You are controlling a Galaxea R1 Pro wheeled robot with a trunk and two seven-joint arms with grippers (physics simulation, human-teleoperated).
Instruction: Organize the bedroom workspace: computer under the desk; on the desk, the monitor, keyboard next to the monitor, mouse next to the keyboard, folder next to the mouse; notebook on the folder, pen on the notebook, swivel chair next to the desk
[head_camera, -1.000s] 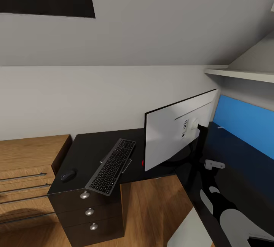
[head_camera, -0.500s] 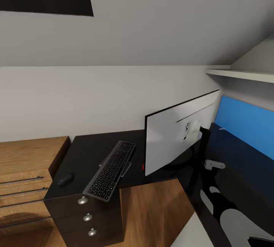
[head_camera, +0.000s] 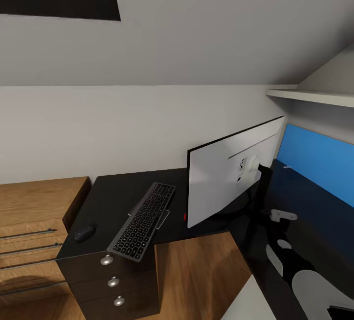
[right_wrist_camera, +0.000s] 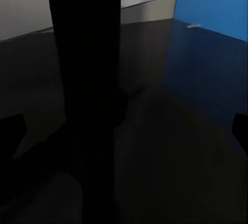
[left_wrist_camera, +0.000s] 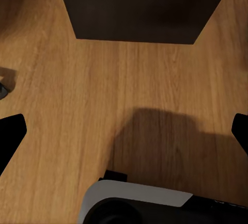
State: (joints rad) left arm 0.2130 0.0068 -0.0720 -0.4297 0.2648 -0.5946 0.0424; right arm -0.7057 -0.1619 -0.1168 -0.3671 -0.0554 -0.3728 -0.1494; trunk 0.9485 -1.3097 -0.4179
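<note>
The glossy black desk [head_camera: 115, 197] carries the monitor [head_camera: 226, 177], which stands with its white back toward me. To its left the silvery keyboard [head_camera: 142, 220] lies at an angle, its near end past the desk's front edge. The dark mouse [head_camera: 84, 233] sits by the left corner. My right arm [head_camera: 314, 280] reaches over the desk's right wing. My right gripper [right_wrist_camera: 124, 126] is open above the dark top, close to the black monitor stand [right_wrist_camera: 85, 79]. My left gripper [left_wrist_camera: 124, 131] hangs open over the wood floor [left_wrist_camera: 57, 53], in front of the drawer unit [left_wrist_camera: 139, 7].
Three drawers with silver knobs [head_camera: 106, 260] sit under the desk's left end, and a light-wood dresser [head_camera: 34, 211] stands just left of it. A bright blue flat surface [head_camera: 314, 160] rises behind the right wing under a white shelf [head_camera: 309, 96]. I cannot tell whether it is the folder.
The head view swung slightly a second ago. Since then my right arm has edged a little to the right. The things on the desk have not moved.
</note>
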